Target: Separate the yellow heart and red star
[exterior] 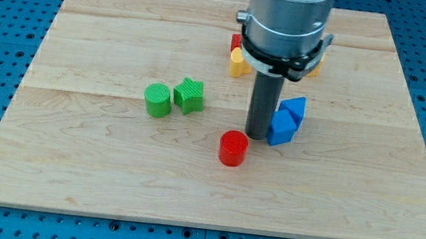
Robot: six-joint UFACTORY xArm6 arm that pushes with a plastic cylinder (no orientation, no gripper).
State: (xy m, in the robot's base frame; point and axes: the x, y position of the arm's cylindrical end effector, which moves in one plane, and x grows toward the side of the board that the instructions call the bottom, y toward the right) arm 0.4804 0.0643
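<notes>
The yellow heart (239, 63) lies near the view's top centre, partly hidden behind the arm's grey body. A bit of the red star (236, 41) shows just above it, touching it. My tip (257, 135) rests on the board well below them, right next to the left side of a blue block (281, 128) and above the red cylinder (233, 148).
A second blue block (295, 109) sits behind the first. A green cylinder (157, 99) and a green star (189, 95) stand together at centre left. A yellow-orange block (316, 62) peeks out right of the arm. The wooden board (72, 160) is edged by a blue pegboard.
</notes>
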